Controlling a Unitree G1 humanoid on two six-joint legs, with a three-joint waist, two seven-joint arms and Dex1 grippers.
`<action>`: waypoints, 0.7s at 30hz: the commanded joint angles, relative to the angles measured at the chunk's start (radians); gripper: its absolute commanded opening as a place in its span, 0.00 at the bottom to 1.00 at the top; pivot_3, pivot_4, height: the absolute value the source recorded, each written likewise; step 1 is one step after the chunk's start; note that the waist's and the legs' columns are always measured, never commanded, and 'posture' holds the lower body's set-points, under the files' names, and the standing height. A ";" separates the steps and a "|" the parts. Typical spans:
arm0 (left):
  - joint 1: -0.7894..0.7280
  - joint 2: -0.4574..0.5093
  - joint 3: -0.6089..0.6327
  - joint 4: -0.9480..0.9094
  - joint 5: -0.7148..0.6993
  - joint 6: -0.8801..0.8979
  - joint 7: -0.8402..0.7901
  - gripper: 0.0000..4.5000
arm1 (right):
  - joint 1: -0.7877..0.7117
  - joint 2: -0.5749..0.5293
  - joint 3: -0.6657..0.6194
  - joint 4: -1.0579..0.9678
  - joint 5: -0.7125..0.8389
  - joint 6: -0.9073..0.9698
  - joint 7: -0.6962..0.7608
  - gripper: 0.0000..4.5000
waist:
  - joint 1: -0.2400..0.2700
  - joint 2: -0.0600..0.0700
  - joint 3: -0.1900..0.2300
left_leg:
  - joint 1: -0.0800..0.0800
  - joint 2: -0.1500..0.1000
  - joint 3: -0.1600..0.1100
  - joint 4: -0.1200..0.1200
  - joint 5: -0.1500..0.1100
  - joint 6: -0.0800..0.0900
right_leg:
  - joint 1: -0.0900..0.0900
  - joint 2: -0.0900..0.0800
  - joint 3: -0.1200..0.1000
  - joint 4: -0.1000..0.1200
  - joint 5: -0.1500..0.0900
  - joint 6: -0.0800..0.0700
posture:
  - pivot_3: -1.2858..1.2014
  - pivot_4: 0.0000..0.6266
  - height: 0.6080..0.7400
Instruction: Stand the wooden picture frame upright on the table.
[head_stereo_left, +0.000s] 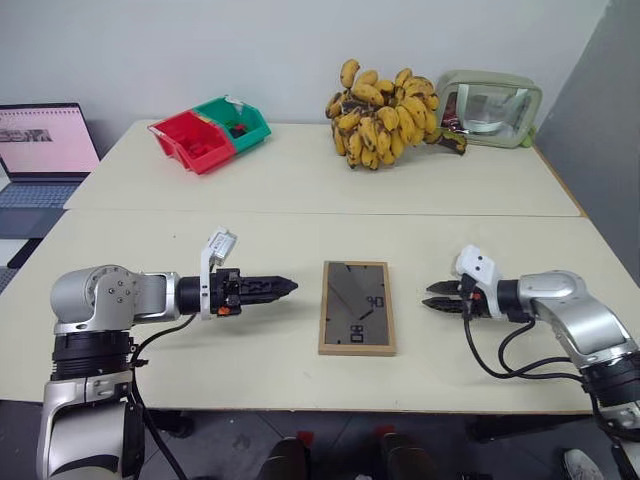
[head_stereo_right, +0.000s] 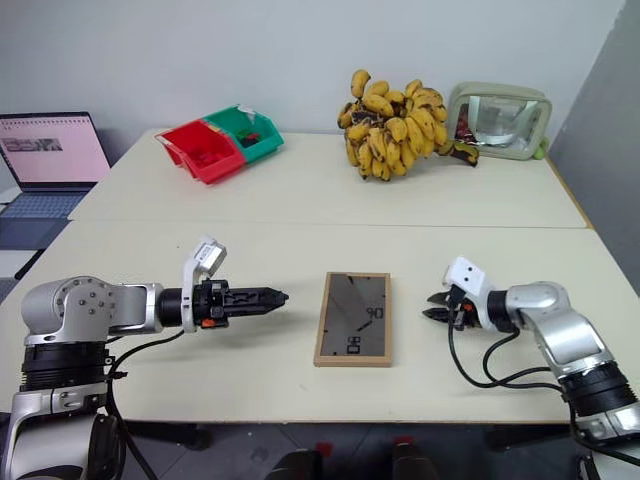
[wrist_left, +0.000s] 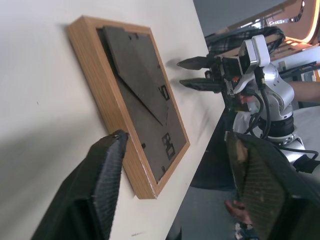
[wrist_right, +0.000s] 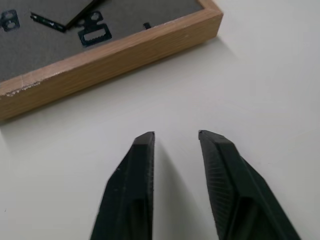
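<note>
The wooden picture frame (head_stereo_left: 357, 307) lies flat on the cream table (head_stereo_left: 250, 240), its dark grey-brown back facing up and the fold-out stand folded flat. My left gripper (head_stereo_left: 285, 286) hovers to the frame's left and points at it, apart from it. In the left wrist view its fingers (wrist_left: 107, 170) stand wide open around nothing, with the frame (wrist_left: 145, 100) ahead. My right gripper (head_stereo_left: 435, 296) is just right of the frame, low over the table. Its fingers (wrist_right: 140, 165) stand a narrow gap apart with nothing between them, short of the frame's edge (wrist_right: 100, 60).
On the far half of the table are a bunch of bananas (head_stereo_left: 385, 115), a red bin (head_stereo_left: 195, 143) beside a green bin (head_stereo_left: 238, 122), and a glass-fronted pale green case (head_stereo_left: 490, 107). A laptop (head_stereo_left: 40, 150) sits off the table's left. The near edge runs just below the frame.
</note>
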 joint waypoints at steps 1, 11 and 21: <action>0.028 -0.024 -0.034 0.001 -0.009 -0.009 0.011 0.99 | -0.005 0.019 -0.012 -0.013 -0.010 -0.027 0.004 0.08 | 0.001 0.000 0.000 | 0.000 0.000 0.000 0.000 0.000 0.000 | 0.000 0.000 0.000 0.000 0.000 0.000 | 0.52 0.24 1.00; 0.068 -0.109 -0.157 0.088 0.060 -0.145 0.029 1.00 | 0.003 0.098 0.027 -0.069 -0.027 0.012 -0.021 0.00 | 0.003 0.000 0.000 | 0.001 0.000 0.000 0.000 0.000 0.000 | 0.000 -0.001 0.001 0.000 0.000 0.000 | 0.52 0.24 1.00; 0.056 -0.186 -0.246 0.106 0.066 -0.159 0.023 1.00 | 0.033 0.175 0.070 -0.168 -0.036 0.075 -0.049 0.00 | 0.019 0.003 -0.002 | 0.002 -0.002 0.000 0.001 0.000 0.000 | 0.004 -0.003 0.000 -0.001 0.000 0.000 | 0.52 0.24 1.00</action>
